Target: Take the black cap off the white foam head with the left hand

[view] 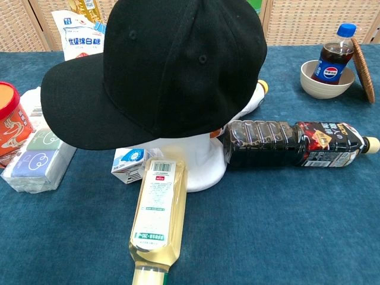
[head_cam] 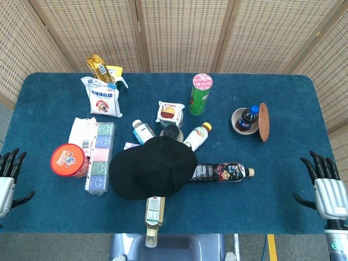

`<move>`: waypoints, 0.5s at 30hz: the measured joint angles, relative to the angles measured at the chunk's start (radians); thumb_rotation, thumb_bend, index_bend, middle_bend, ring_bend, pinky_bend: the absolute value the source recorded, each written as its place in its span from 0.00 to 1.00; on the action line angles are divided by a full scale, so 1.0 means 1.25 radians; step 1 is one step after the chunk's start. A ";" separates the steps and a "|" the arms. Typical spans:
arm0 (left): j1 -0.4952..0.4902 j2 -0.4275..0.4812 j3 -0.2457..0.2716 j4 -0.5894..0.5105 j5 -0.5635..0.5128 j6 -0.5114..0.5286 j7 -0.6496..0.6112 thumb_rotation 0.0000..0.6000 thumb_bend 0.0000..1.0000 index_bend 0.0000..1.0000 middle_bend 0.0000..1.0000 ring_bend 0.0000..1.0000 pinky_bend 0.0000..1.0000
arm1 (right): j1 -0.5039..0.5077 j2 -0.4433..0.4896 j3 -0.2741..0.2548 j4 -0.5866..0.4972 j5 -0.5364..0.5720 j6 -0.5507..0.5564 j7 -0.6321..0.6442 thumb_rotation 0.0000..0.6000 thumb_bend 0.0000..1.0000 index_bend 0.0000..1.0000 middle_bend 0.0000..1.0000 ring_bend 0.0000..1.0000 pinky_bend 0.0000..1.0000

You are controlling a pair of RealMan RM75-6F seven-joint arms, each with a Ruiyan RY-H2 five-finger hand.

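The black cap [head_cam: 152,167] [view: 163,65] sits on the white foam head [view: 205,163] near the table's front middle, its brim pointing to the left. Only the head's neck and base show under the cap in the chest view. My left hand [head_cam: 10,176] hangs at the far left edge of the table, fingers spread, holding nothing, well away from the cap. At the far right edge my right hand [head_cam: 326,182] is also open and empty. Neither hand appears in the chest view.
A pale bottle [view: 155,219] lies in front of the head and a dark bottle [view: 294,144] lies to its right. A red tub [head_cam: 69,160] and tissue packs [head_cam: 100,157] stand left of the cap. Snack bags, a green can [head_cam: 201,93] and a bowl with a cola bottle [head_cam: 247,119] stand farther back.
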 measured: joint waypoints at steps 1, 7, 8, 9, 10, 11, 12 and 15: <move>0.000 0.000 0.000 0.000 0.000 -0.001 0.000 1.00 0.00 0.00 0.00 0.00 0.00 | 0.000 0.000 -0.001 0.000 0.000 0.000 -0.001 1.00 0.00 0.13 0.02 0.02 0.00; -0.001 -0.004 0.000 0.009 0.012 0.005 -0.003 1.00 0.00 0.00 0.00 0.00 0.00 | -0.001 0.000 -0.002 -0.004 -0.002 0.001 -0.003 1.00 0.00 0.13 0.02 0.02 0.00; -0.002 -0.005 0.000 0.011 0.015 0.006 -0.007 1.00 0.00 0.00 0.00 0.00 0.00 | -0.001 0.000 -0.001 -0.005 -0.002 0.001 -0.004 1.00 0.00 0.13 0.02 0.02 0.00; -0.004 -0.007 -0.001 0.016 0.022 0.009 -0.015 1.00 0.00 0.00 0.00 0.00 0.00 | 0.000 0.000 0.000 -0.005 -0.002 0.001 -0.005 1.00 0.00 0.13 0.02 0.02 0.00; -0.007 -0.010 -0.003 0.021 0.030 0.012 -0.023 1.00 0.00 0.00 0.00 0.00 0.00 | 0.001 -0.001 0.001 -0.005 0.000 0.000 -0.006 1.00 0.00 0.13 0.02 0.02 0.00; -0.010 -0.015 -0.004 0.030 0.041 0.016 -0.034 1.00 0.00 0.00 0.00 0.00 0.02 | 0.001 -0.001 0.002 -0.005 0.003 -0.001 -0.007 1.00 0.00 0.13 0.02 0.02 0.00; -0.016 -0.022 -0.007 0.049 0.057 0.021 -0.051 1.00 0.00 0.00 0.00 0.00 0.03 | 0.002 -0.002 0.002 -0.004 0.006 -0.004 -0.009 1.00 0.00 0.13 0.02 0.02 0.00; -0.034 -0.048 -0.014 0.115 0.089 0.033 -0.101 1.00 0.00 0.00 0.00 0.00 0.05 | 0.005 -0.004 0.001 -0.002 0.013 -0.017 -0.013 1.00 0.00 0.13 0.02 0.02 0.00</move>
